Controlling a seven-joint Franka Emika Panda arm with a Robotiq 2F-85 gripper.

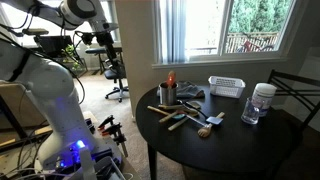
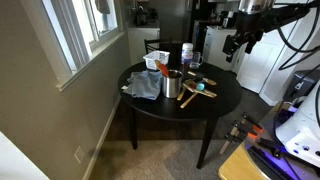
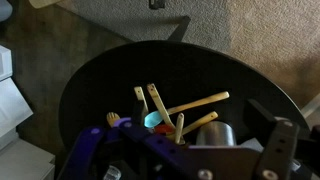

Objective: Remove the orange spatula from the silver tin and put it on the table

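While the gripper (image 2: 237, 50) is being held in the air, higher than the silver tin (image 2: 173, 85) and well apart from it, the orange spatula (image 2: 161, 67) is being carried inside that tin. Its handle is being held within the rim, and its orange head is being shown above the tin, tilted slightly away from the gripper's side. The jaws are being spread wide open; in the wrist view only dark and purple-lit parts of the gripper are being shown along the lower edge.

In an exterior view the tin (image 1: 167, 94) is being seen upright on the table (image 1: 250, 135), with the spatula's head (image 1: 171, 77) sticking up out of it. A grey cloth (image 1: 191, 93) is being seen just beside the tin, and a white slotted basket (image 1: 226, 87) is being seen beyond that cloth. A white jar (image 1: 263, 98) with a white lid is being seen farther along the same side, well apart from the tin.

Near the tin, several wooden utensils (image 1: 170, 115) are being shown lying flat and crossed on the tabletop. A teal-headed utensil (image 3: 152, 120) is being shown among them in the wrist view.
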